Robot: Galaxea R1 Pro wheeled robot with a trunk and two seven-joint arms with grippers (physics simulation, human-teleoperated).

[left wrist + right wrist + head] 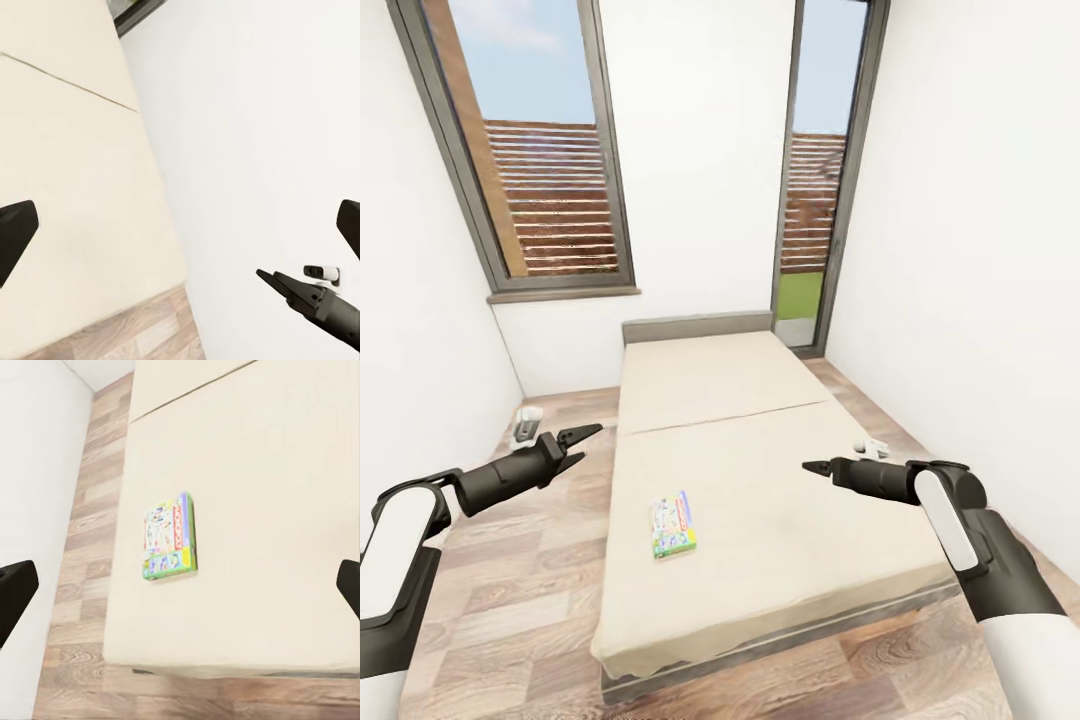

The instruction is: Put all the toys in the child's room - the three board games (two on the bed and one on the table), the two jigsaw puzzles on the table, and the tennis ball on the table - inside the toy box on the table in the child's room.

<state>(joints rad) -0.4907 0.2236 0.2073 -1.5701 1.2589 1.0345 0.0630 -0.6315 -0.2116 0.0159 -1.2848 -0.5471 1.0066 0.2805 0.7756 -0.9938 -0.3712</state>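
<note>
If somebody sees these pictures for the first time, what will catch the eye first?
Probably the cream bed in the middle of the narrow white room, with one colourful board game lying flat near its foot end. Next, the two dark grippers over it: the left gripper open, the right gripper open too.

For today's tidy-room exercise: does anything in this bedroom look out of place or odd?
One board game lies flat on the bare bed, near its left edge, slightly askew to the mattress sides. Nothing looks spilled or damaged. Both grippers, left and right, hold nothing.
</note>
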